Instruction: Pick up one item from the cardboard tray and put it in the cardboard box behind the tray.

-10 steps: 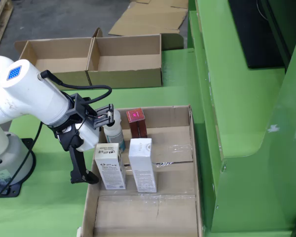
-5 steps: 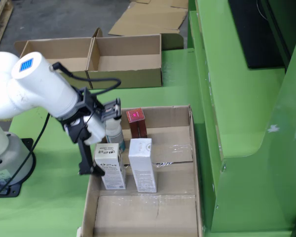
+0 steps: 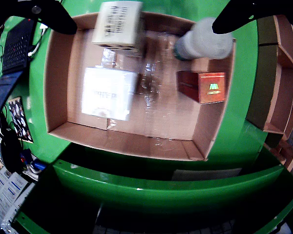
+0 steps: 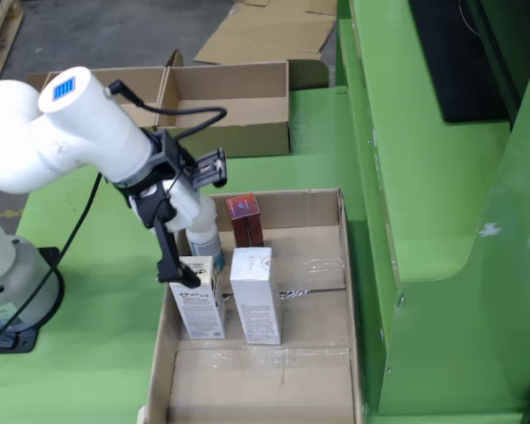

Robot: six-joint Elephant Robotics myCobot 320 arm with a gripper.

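The cardboard tray [image 4: 322, 265] [image 3: 58, 87] holds a printed white box [image 4: 199, 300] [image 3: 118, 24], a plain white box [image 4: 254, 296] [image 3: 109, 92], a red-brown box [image 4: 245, 219] [image 3: 201, 87] and a white bottle [image 4: 205, 238] [image 3: 202, 41]. My gripper [image 4: 194, 219] [image 3: 144, 27] hangs open above the tray's left side in the fixed view, holding nothing. One black finger [image 4: 170, 265] reaches down by the printed box, the other [image 4: 214, 168] is above the bottle. Behind the tray stands the two-compartment cardboard box [image 4: 225, 106].
A tall green structure [image 4: 424, 177] runs along the right of the tray. The arm's base [image 4: 9, 283] sits at the left on the green table [image 4: 97, 371]. Flat cardboard [image 4: 265, 35] lies on the floor behind the box.
The arm has swung up and to the right. Its lower finger moved from outside the tray's left wall to beside the printed box. No item has moved.
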